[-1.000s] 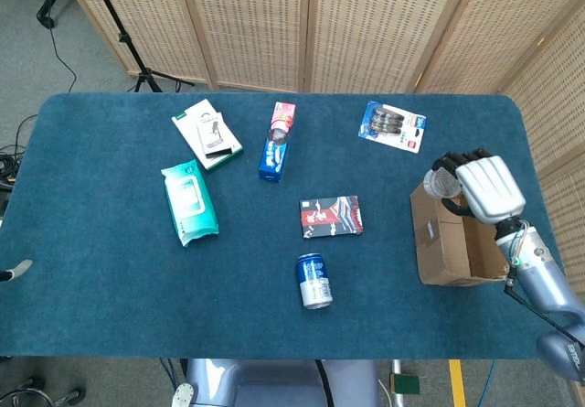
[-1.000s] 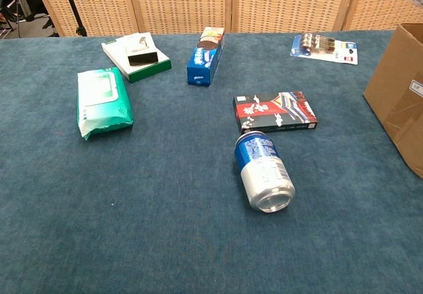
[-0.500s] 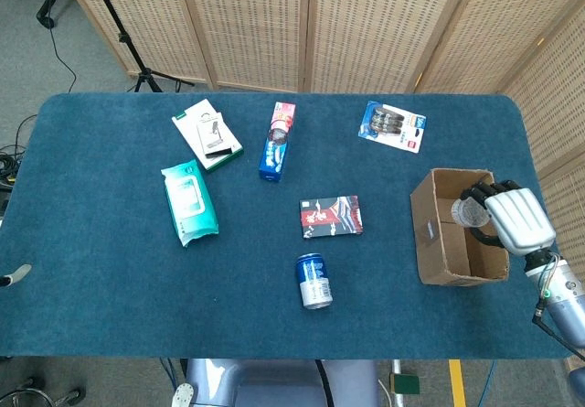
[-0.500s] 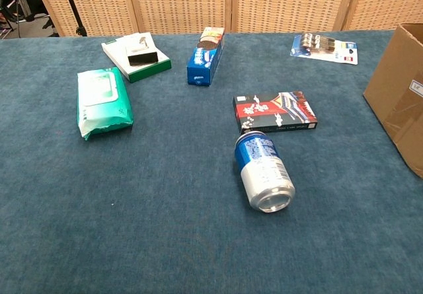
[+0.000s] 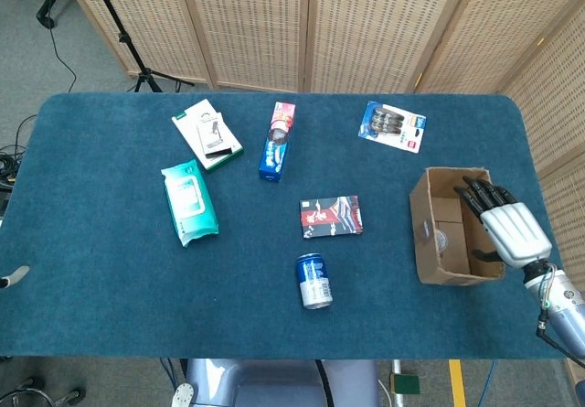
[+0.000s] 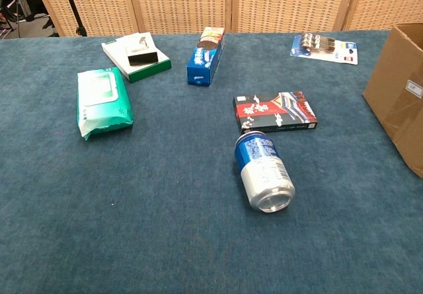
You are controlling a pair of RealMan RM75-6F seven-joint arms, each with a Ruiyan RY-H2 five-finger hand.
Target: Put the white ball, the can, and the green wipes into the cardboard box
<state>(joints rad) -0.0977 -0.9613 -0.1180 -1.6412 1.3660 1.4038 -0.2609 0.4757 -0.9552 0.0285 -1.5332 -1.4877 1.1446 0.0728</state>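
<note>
- Currently, the right hand (image 5: 512,229) is hovering over the right-side rim of the cardboard box (image 5: 426,233), fingers spread apart and holding nothing; it is showing in the head view only.
- White ball (image 5: 441,240): a pale round item is lying on the floor inside the box, apart from the fingers; judged to be the ball, though it is small and dim.
- Can (image 5: 314,281): lying on its side on the blue table (image 5: 110,270), near the front edge, well apart from the box and to the robot's left of it. Its long axis is running roughly front to back, bottom end facing the robot in the chest view (image 6: 265,171).
- Green wipes (image 5: 189,201): lying flat further to the left, long axis also running front to back, well apart from the can and the box.
- Left hand: neither view is showing it; only a small grey tip at the left table edge is appearing, too little to identify.
- Judgement: the can is sitting nearer the right hand, so a reach leftward and toward the front edge is looking likely, with the grasp coming across the can's width.
- Bystanders: red-and-black flat box (image 5: 331,217) lying just behind the can; blue carton (image 5: 276,142); battery pack (image 5: 392,126); white-and-green box (image 5: 207,133).
</note>
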